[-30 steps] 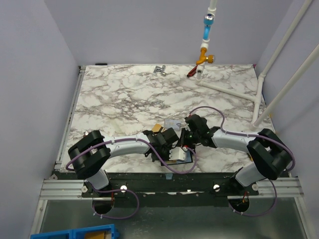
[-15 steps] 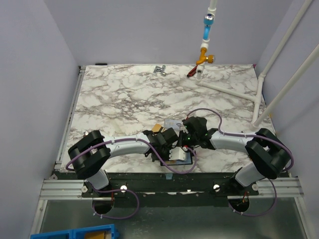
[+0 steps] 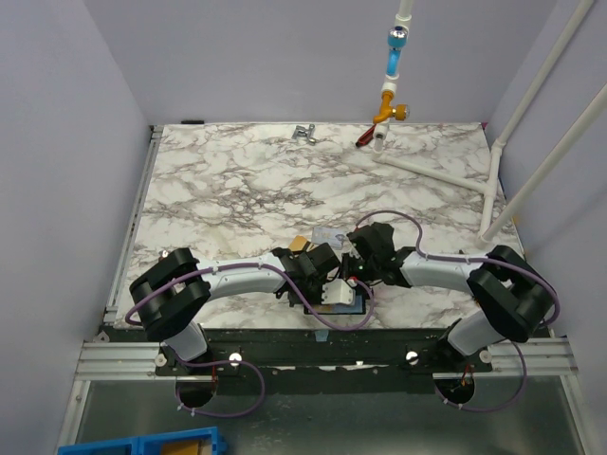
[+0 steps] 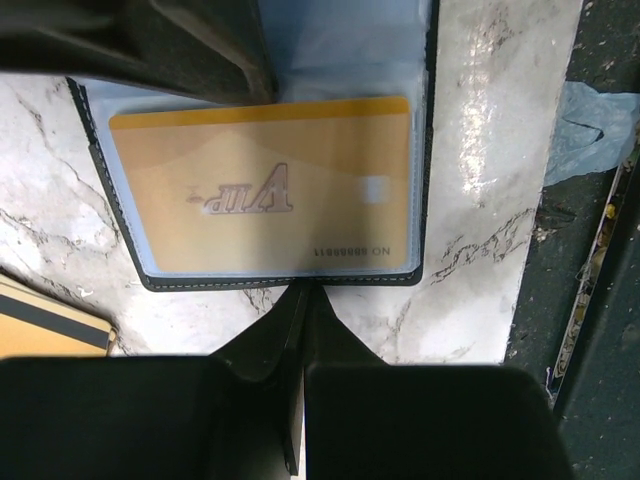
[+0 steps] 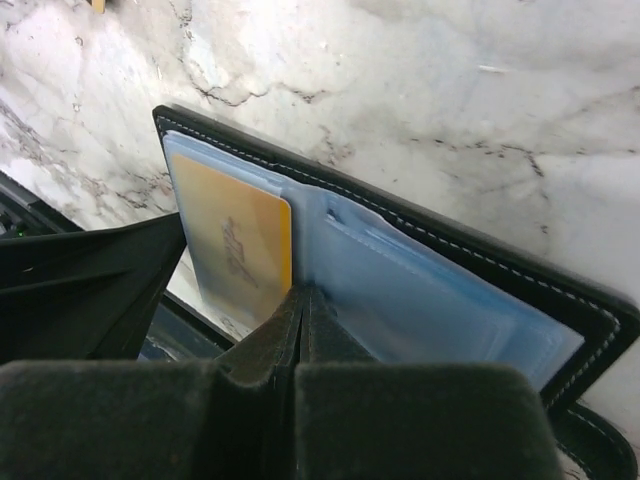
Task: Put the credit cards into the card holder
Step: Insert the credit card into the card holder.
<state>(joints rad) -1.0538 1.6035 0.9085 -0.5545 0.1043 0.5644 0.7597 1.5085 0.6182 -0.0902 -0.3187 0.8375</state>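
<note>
The black card holder (image 4: 350,281) lies open near the table's front edge, its bluish clear sleeves up. A yellow card marked VIP (image 4: 260,185) sits inside one sleeve and also shows in the right wrist view (image 5: 245,255). My left gripper (image 4: 300,292) is shut, its tip against the holder's near edge. My right gripper (image 5: 303,293) is shut, its tip pressing on the sleeves (image 5: 430,300) beside the yellow card. A gold-tan card with a dark stripe (image 4: 50,325) lies on the marble by the holder (image 3: 358,301). From above, a pale card (image 3: 329,237) lies beside the gold-tan card (image 3: 299,244).
The table's front edge (image 4: 560,250) runs just beside the holder, with a scrap of bluish tape (image 4: 600,130) beyond it. At the back stand a blue and orange valve fitting (image 3: 391,95), white pipes (image 3: 446,171) and a small metal piece (image 3: 304,133).
My right gripper has shifted slightly toward the table's front edge over the holder. The left arm and the loose cards have not moved.
</note>
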